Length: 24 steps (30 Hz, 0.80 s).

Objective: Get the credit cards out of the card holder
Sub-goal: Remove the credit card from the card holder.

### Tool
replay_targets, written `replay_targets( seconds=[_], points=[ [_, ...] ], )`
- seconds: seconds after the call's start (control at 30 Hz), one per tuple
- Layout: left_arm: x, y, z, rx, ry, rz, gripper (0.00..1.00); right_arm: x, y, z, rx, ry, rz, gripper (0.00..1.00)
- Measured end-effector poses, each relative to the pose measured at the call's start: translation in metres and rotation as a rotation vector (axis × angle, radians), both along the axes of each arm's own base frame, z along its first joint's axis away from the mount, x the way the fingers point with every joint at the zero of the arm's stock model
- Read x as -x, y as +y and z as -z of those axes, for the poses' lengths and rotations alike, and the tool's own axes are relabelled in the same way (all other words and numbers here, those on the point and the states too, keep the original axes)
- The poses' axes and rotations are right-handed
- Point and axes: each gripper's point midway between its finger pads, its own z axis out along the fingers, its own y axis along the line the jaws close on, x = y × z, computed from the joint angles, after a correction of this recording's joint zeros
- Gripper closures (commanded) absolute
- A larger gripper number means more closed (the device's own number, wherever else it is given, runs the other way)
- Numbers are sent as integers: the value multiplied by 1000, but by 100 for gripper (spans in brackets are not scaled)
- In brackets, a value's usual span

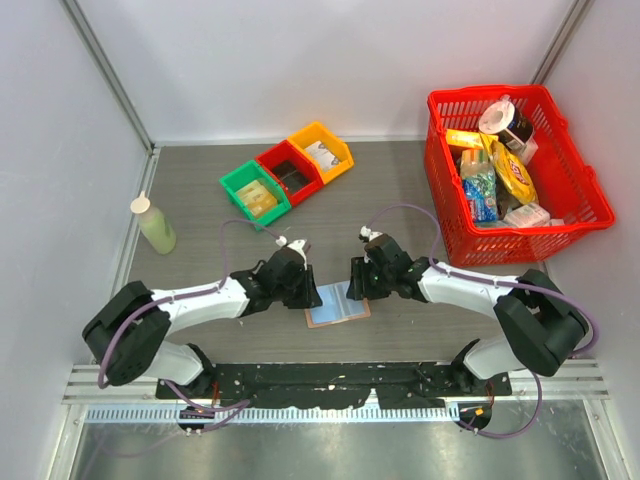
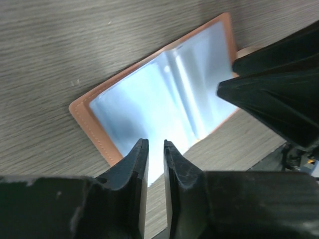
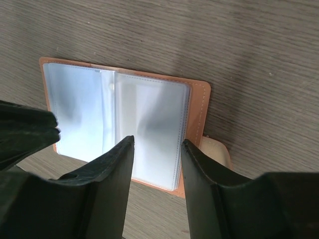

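From above, the holder (image 1: 338, 305) lies open and flat on the grey surface (image 1: 200, 270), toward 6 o'clock from its middle and just ahead of the arm bases. The left gripper (image 1: 305, 290) reaches it from 9 o'clock and the right gripper (image 1: 358, 283) from 2 o'clock, each over an edge of it. Three bins, green (image 1: 255, 193), red (image 1: 290, 172) and yellow (image 1: 322, 150), sit in a row at 11 o'clock. A bottle (image 1: 153, 223) stands upright at 9 o'clock near the wall. A red basket (image 1: 515, 170) full of packets is at 2 o'clock.

In the left wrist view, the holder lies spread with its tan border round glossy pale blue sleeves. The left gripper's fingers are nearly together with only a thin slit between them, their tips over the holder's near edge at 6 o'clock. I see nothing held in the slit. The right gripper looms dark at 3 o'clock over the far corner.

In the right wrist view, the right gripper stands moderately open and holds nothing. Its tips straddle the right-hand sleeve at 6 o'clock. A pale tab (image 3: 217, 149) pokes out beneath the holder's corner at 4 o'clock. Glare whitens the sleeves, so I cannot tell whether cards sit inside.
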Motion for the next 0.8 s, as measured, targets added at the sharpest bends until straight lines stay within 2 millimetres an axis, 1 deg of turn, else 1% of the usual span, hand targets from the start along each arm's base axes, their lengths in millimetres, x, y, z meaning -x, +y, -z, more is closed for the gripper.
replay_targets(
  seconds=[0.1, 0.17, 0.3, 0.4, 0.47, 0.73, 0.8],
  points=[
    [5, 5, 18, -35, 34, -1, 85, 2, 2, 0, -11, 9, -5, 57],
    [8, 4, 24, -35, 60, -3, 87, 3, 2, 1, -13, 13, -7, 58],
    [7, -1, 26, -14, 64, -4, 89, 5, 3, 0, -22, 19, -13, 63],
    [8, -2, 27, -1, 67, -8, 90, 6, 5, 0, -31, 26, -21, 71],
    [8, -3, 27, 3, 69, -11, 91, 9, 7, -1, -44, 36, -29, 74],
    [7, -5, 27, 24, 59, -11, 92, 15, 23, -16, -136, 49, -76, 74],
    [7, -5, 27, 34, 55, -16, 89, 19, 29, -19, -153, 56, -97, 75]
  ],
)
